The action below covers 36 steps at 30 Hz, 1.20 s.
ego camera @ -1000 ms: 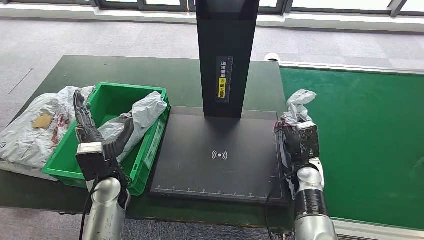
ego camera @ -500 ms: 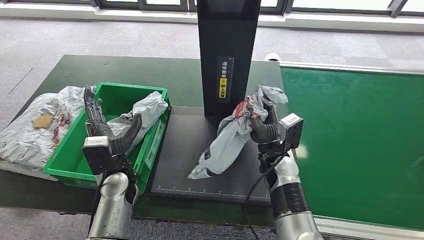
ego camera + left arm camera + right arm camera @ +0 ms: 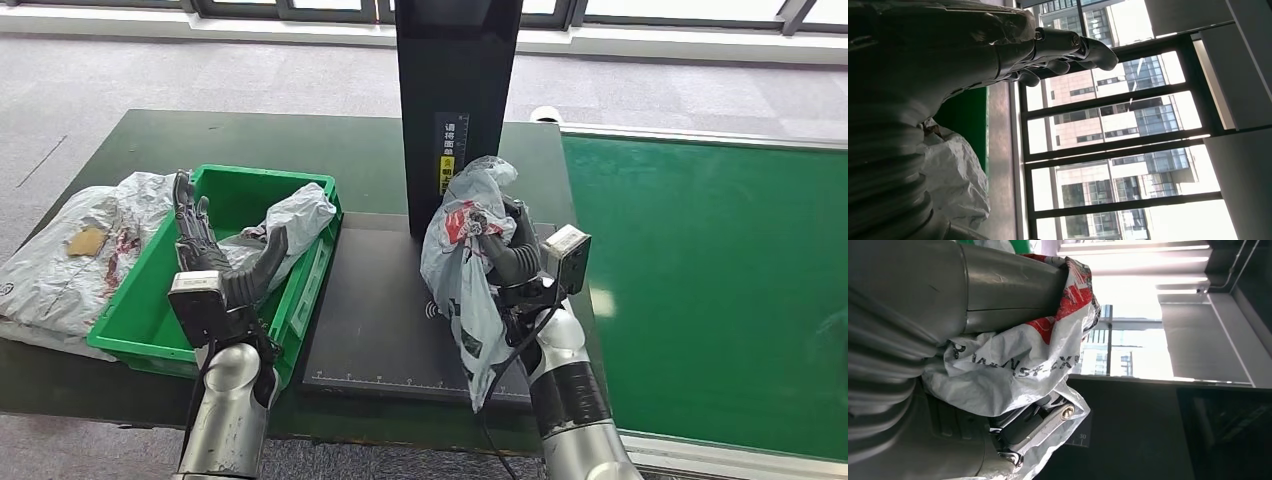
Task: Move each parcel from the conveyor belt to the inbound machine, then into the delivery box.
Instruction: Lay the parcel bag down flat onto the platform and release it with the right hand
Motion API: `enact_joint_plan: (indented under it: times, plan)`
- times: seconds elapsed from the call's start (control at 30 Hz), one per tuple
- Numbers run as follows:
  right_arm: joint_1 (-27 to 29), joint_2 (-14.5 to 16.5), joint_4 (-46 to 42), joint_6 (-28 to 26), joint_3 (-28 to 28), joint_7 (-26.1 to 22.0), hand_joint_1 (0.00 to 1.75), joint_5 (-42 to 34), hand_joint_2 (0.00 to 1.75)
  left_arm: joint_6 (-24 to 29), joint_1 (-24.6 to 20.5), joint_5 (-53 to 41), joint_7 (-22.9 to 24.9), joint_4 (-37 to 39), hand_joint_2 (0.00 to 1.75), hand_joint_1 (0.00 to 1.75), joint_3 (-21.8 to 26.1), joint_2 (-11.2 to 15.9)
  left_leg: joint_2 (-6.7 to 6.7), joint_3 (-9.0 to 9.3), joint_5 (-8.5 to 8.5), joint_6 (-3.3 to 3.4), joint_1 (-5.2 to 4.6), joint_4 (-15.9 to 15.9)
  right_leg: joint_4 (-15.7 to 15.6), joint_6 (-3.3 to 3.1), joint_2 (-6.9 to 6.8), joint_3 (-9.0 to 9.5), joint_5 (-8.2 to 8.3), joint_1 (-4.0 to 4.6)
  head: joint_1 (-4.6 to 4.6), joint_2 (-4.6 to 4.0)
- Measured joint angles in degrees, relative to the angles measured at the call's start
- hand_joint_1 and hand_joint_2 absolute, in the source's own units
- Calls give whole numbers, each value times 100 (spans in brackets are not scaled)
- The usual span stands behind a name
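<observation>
Right robot hand [image 3: 497, 245] grips a grey parcel [image 3: 462, 270] by its top, dangling over the scanner plate [image 3: 380, 320]. Risk: slack bag slips or lands label-down. Left robot hand [image 3: 205, 265] is spread, holding nothing, over the green box [image 3: 310, 285].

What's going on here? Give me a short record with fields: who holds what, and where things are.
Right hand: grips a grey parcel, hanging above the black scanner plate
Left hand: holds nothing, fingers apart, raised by the green bin
In the bin: one grey bag
Left of the bin: more grey bags on the table
Conveyor belt: green, to the right
</observation>
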Motion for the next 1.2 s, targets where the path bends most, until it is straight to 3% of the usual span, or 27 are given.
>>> enact_joint_plan:
  times: [0.17,0.27,0.3,0.4,0.5,0.7,0.97,1.2]
  plan:
    - [-280,-1,541,149,4,2,175,-147,175,57,-8,44,-1,50,175,0,-111,0,1,1,0,0,0,0,0,0,-1,-1,0,1,-1,0]
    - [-467,-10,1167,124,4,48,48,-165,175,131,-18,120,-2,97,175,0,-203,1,1,1,0,0,0,0,0,0,-1,-1,0,1,-1,0]
    - [-525,-16,1395,67,4,132,4,-143,131,158,-24,144,-2,116,175,0,-232,2,1,1,1,0,0,0,0,0,-1,-1,0,1,0,0]
    - [-677,-44,2059,-399,4,607,0,57,0,255,-47,197,-2,176,175,0,-307,8,-2,0,1,0,0,0,0,0,-2,0,0,0,0,0]
    - [-733,-74,2509,-1206,4,855,0,397,0,341,-65,234,-2,232,175,0,-352,21,-7,0,1,0,0,0,0,0,-6,1,0,0,0,0]
    - [-772,-127,2803,-2536,5,879,0,1017,0,468,-62,238,-2,286,175,0,-365,50,-6,0,0,0,0,1,0,0,-6,0,0,0,0,0]
    - [-699,-178,2753,-3443,6,862,0,1445,0,531,-30,218,-2,286,175,0,-365,75,-7,0,1,0,0,0,0,0,-6,0,0,0,0,0]
    - [-354,-240,2113,-4597,-63,498,0,1609,0,553,43,122,-2,282,175,0,-359,91,-8,-1,0,1,-1,1,-1,1,-6,0,-1,-1,0,0]
